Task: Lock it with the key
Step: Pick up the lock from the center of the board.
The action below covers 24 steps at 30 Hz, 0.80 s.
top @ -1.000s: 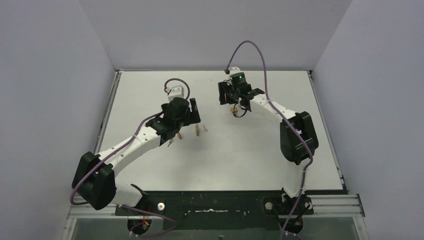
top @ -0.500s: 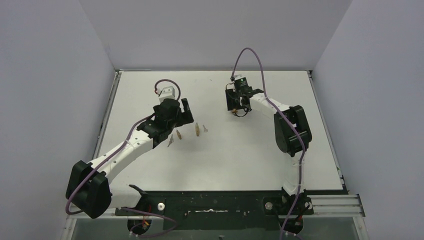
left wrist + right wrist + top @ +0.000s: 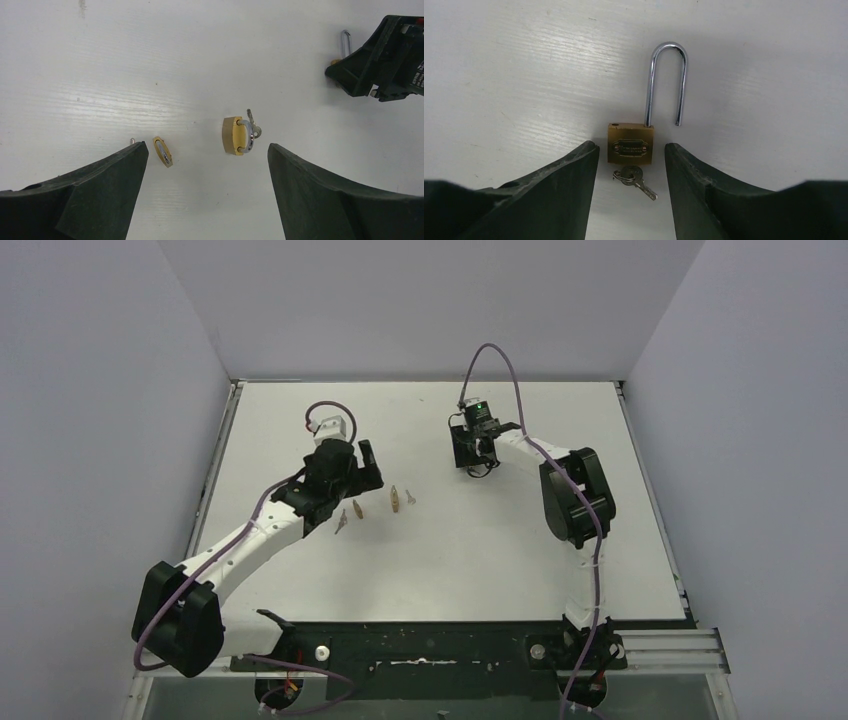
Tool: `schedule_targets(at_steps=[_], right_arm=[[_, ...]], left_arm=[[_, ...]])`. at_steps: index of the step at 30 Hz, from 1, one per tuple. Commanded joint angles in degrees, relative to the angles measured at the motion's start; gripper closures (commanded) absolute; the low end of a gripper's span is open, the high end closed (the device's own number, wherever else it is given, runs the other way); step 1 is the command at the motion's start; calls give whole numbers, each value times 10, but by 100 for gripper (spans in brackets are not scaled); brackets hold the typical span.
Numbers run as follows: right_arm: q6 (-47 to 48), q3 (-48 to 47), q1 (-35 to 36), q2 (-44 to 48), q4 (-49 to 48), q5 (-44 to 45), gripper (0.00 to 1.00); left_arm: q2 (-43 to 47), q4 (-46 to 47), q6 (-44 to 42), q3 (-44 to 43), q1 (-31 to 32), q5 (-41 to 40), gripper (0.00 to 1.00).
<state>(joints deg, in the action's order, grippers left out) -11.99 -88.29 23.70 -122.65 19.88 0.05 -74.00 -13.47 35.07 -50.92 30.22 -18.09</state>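
A brass padlock (image 3: 631, 145) with a long open shackle (image 3: 666, 80) lies flat on the white table. Its small key (image 3: 634, 179) lies loose just below the body, outside the keyhole. My right gripper (image 3: 631, 147) is open, with one finger on each side of the lock body and the key, touching neither. It sits at the back centre in the top view (image 3: 468, 452). My left gripper (image 3: 207, 150) is open and empty, above and short of a second brass padlock (image 3: 235, 136) lying on its side with a key (image 3: 253, 125) beside it.
A third small brass padlock (image 3: 163, 151) stands on edge near my left finger (image 3: 100, 190), with a metal tip (image 3: 132, 141) beside it. These locks lie mid-table in the top view (image 3: 395, 499). The right gripper shows in the left wrist view (image 3: 380, 60).
My left gripper has moved slightly to the left, still short of the small padlocks. My right arm has folded inward and its gripper has settled over the long-shackle padlock.
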Motion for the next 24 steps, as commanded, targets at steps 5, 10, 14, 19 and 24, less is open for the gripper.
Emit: schedule_targets(at_steps=[5,10,14,19,24], right_arm=[[4,-15,2,-13,-19,4,52],[2,-19,2,-19,-19,4,60],[3,-22,2,-23,-17,4,69],[10,-36,2,-26,-7,-16,92],[30,-15,3,29,-7,-65,99]], left_arm=[[10,33,-7,-5,-17,21,12],[11,34,-9,-3,-22,28,12],[14,34,-12,-3,-27,33,12],[20,23,-22,-10,-37,47,12],[22,16,-56,-27,-60,107,12]])
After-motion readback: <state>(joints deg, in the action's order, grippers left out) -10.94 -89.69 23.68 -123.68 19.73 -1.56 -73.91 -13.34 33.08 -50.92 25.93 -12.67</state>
